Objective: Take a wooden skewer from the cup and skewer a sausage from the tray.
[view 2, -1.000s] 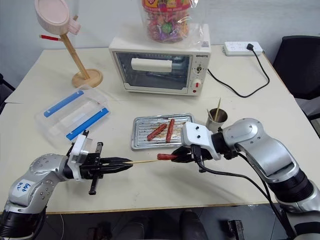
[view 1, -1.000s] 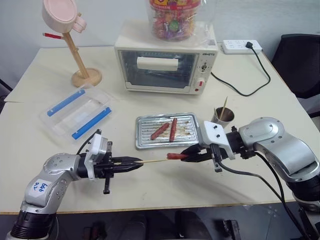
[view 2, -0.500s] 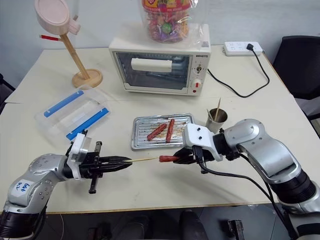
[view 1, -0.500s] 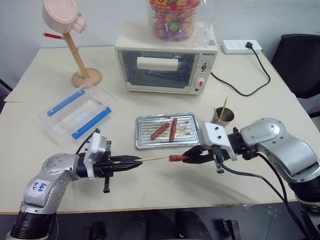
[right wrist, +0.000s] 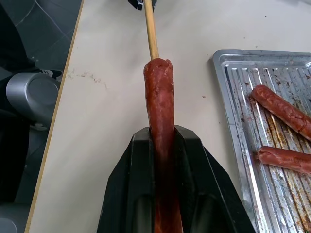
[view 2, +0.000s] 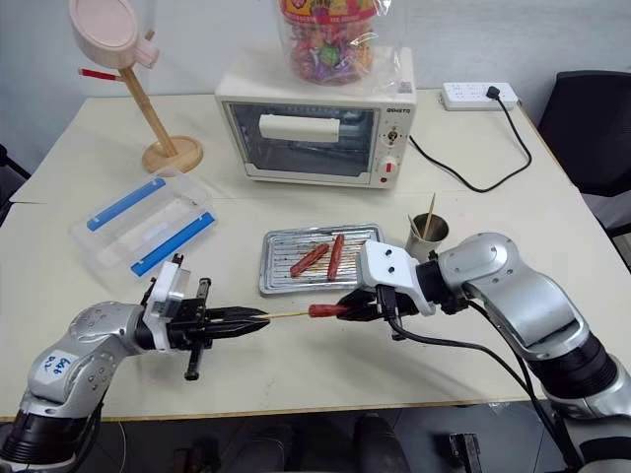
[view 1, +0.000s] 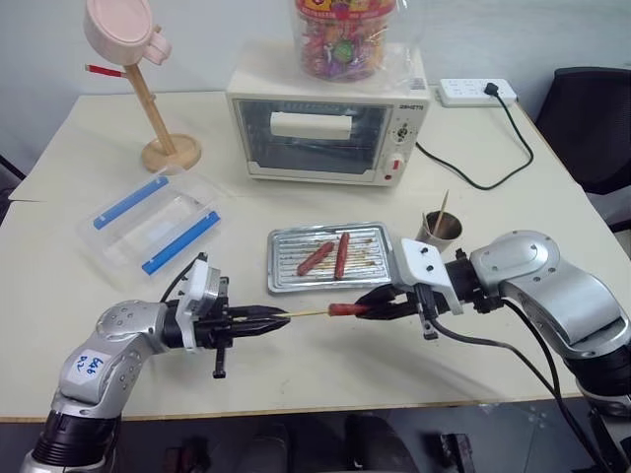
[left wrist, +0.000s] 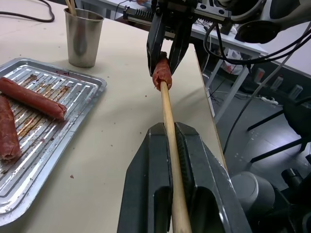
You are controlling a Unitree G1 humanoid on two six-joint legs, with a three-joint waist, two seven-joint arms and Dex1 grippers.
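Since a second ago, the wooden skewer (view 1: 308, 313), clamped in the left pincer (view 1: 268, 318), is being pressed closer into the sausage (view 1: 345, 308) gripped by the right pincer (view 1: 380, 304), and an off-axis push is risking a snapped stick or a split side.

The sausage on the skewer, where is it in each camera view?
Left eye view: sausage, below the tray.
Right eye view, below the tray's front rim.
Left wrist view, at the skewer's far end.
Right wrist view, between the fingers.
Shared landmark: the tray.
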